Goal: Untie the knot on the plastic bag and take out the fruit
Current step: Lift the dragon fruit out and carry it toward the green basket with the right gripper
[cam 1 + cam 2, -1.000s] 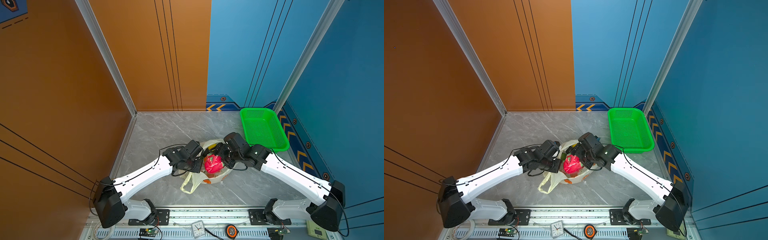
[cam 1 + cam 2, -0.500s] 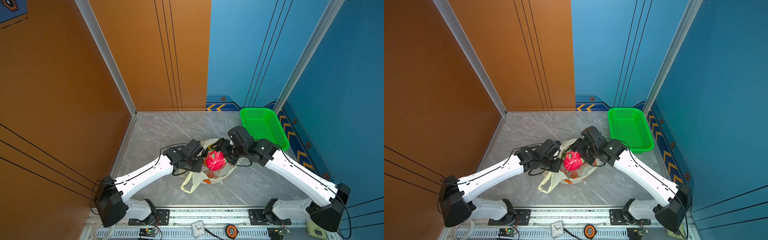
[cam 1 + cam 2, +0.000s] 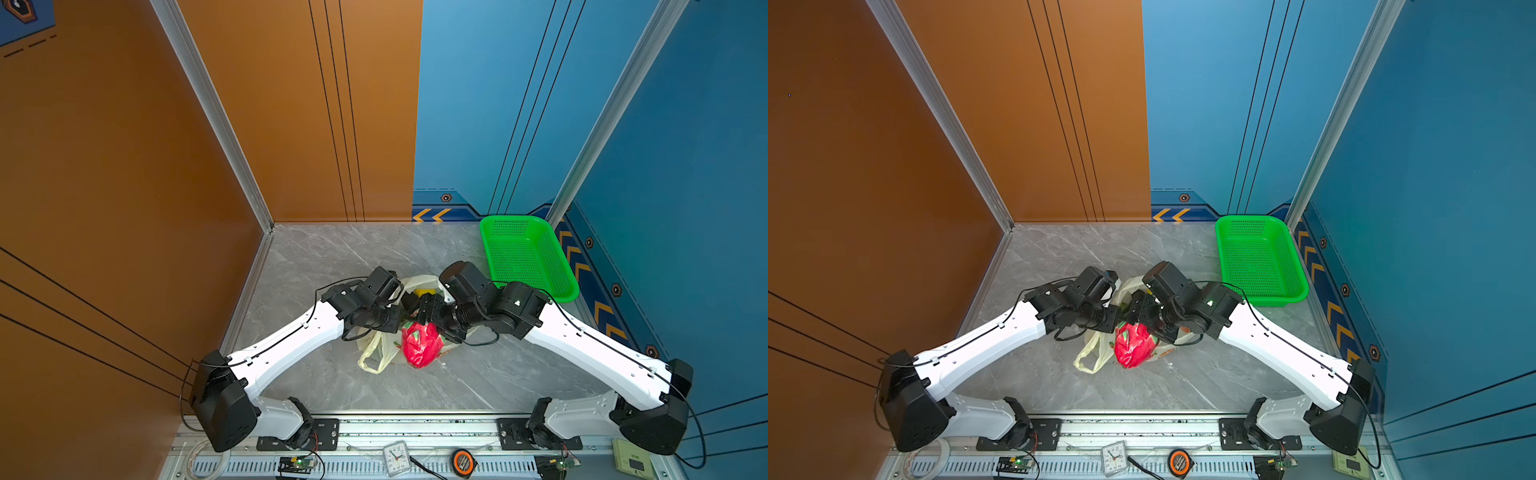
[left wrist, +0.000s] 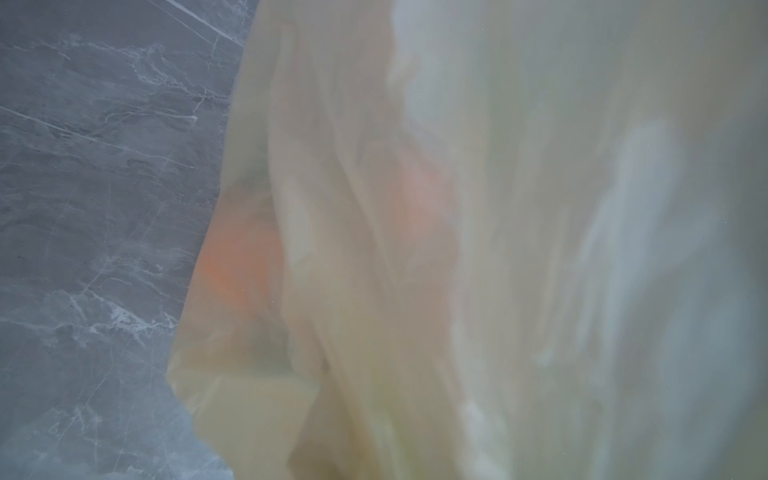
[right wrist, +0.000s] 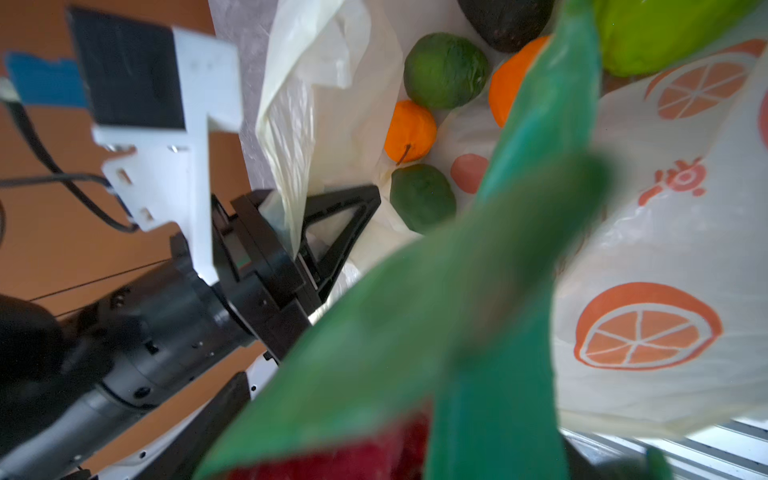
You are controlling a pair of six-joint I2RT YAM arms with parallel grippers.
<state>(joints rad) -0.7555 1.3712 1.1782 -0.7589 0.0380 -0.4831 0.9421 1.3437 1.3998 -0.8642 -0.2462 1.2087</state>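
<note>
Hugging the heavy pink-red dragon fruit mid-body in my right gripper; left gripper pinches floppy cream plastic bag, nine o'clock.

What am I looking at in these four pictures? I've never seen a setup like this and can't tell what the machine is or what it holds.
Two white robot arms work over a grey table, and each ends in a black pincer. Two pictures look down from overhead and are nearly identical. The other two come from cameras on the arms' wrists. On the table are an open plastic bag of fruit and a green basket. The left pincer is shut on the bag's edge, as the right wrist picture shows. Its own camera sees mostly blurred bag. The right pincer appears to grip the red dragon fruit. Inside the bag lie oranges and green fruit.
</note>
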